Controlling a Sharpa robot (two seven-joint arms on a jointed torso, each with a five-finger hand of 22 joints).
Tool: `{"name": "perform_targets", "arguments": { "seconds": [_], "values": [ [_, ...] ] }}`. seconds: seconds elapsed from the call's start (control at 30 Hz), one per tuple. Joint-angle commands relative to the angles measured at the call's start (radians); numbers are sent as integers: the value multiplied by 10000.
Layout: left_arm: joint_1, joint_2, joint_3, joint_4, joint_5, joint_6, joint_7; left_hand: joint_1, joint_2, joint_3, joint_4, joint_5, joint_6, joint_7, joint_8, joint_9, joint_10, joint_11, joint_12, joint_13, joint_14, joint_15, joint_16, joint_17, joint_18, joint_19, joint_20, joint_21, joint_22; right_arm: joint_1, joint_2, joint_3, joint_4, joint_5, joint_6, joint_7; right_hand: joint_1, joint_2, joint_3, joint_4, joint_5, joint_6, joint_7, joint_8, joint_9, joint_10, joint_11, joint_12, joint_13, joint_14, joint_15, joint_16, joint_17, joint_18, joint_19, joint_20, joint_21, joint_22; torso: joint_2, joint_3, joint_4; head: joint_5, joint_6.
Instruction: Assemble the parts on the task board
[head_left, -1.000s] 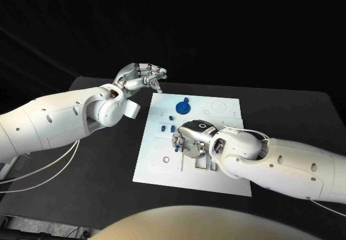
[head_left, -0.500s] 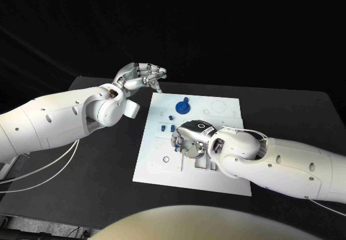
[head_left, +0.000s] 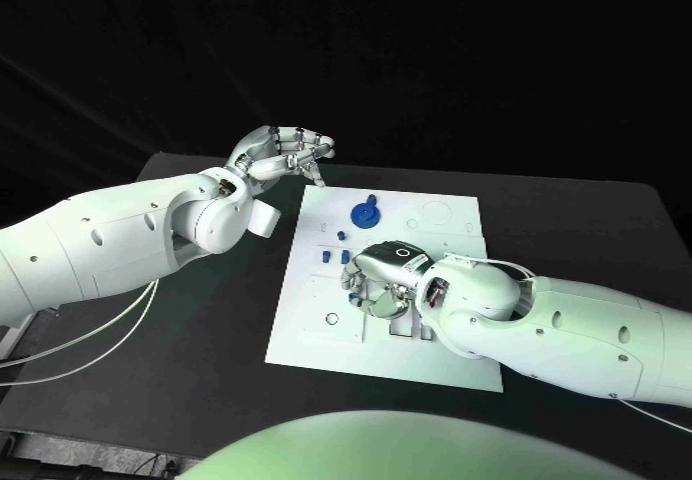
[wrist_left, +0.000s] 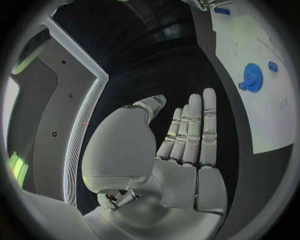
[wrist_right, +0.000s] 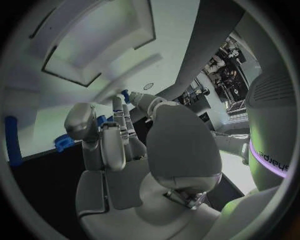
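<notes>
The white task board (head_left: 325, 335) lies in the middle of the black table. A blue gear (head_left: 366, 213) sits near its far edge, with small blue parts (head_left: 336, 257) below it. My right hand (head_left: 382, 280) is above the board's middle, fingers pointing at it. In the right wrist view a small blue part (wrist_right: 126, 95) shows between the thumb and a fingertip, over the board (wrist_right: 37, 110). My left hand (head_left: 281, 152) hangs raised off the board's far left corner, holding nothing. In the left wrist view its fingers (wrist_left: 194, 130) are stretched out, with the gear (wrist_left: 251, 84) beyond them.
A long blue peg (wrist_right: 12, 141) and the blue gear (wrist_right: 64, 142) lie on the board beside my right hand. Bare black table (head_left: 216, 300) runs along the board's left side, under my left arm. My right forearm crosses the board's right edge.
</notes>
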Motion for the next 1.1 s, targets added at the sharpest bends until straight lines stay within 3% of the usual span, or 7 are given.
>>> {"name": "perform_targets", "arguments": {
  "seconds": [0.03,0.53,0.83,0.97,1.1],
  "values": [
    [2,1,6,26,1,221,54,13,62,-10,36,50,-34,457,13,-17,-82,-8,6,-15,-20,59,-8,14,131,73,-5,-32,-9,-36,-26,-28,14,38,97,-163,17,-67,-54,-21,-39,-1,16,-25,-8,-33,-16,58,34,319,76,37,-5,-53,41,61,-4,5,2,2,2,-3,1],
    [1,-16,6,22,4,223,52,27,81,-6,38,49,-50,460,17,-19,-105,-4,10,-15,-21,60,-5,19,132,82,-4,-38,-15,-42,-368,-31,374,-29,-443,-210,5,-168,-170,-55,-46,46,30,-57,-17,-56,-12,125,27,319,78,51,-1,-50,60,71,-11,3,-4,6,-3,-6,1],
    [1,-32,6,2,4,221,63,27,81,-6,38,49,-50,460,17,-19,-105,-4,10,-15,-21,60,-5,19,132,82,-4,-38,-15,72,-1123,55,1007,347,-1772,111,-18,-287,-396,-61,-39,108,5,-134,-46,-184,-20,226,3,338,81,119,95,-63,123,81,55,35,-27,-6,-26,-87,27],
    [0,-42,6,1,5,221,66,35,86,-8,39,47,-58,462,21,-20,-117,-3,15,-15,-23,62,-4,22,133,87,-3,-42,-18,347,-1632,132,1156,1937,-2054,575,11,-304,-424,-81,-35,146,0,-136,-47,-172,-29,268,5,325,73,95,33,-59,123,77,35,27,-26,-6,-18,-105,54],
    [0,-58,6,-15,5,220,73,35,86,-8,39,47,-58,462,21,-20,-117,-3,15,-15,-23,62,-4,22,133,87,-3,-42,-18,815,-2326,180,1356,3832,-1602,1345,141,-241,-411,-154,-19,102,40,-220,-80,-289,6,297,-23,339,92,142,111,-66,134,82,42,36,-33,2,-23,-161,95]
  ]
}}
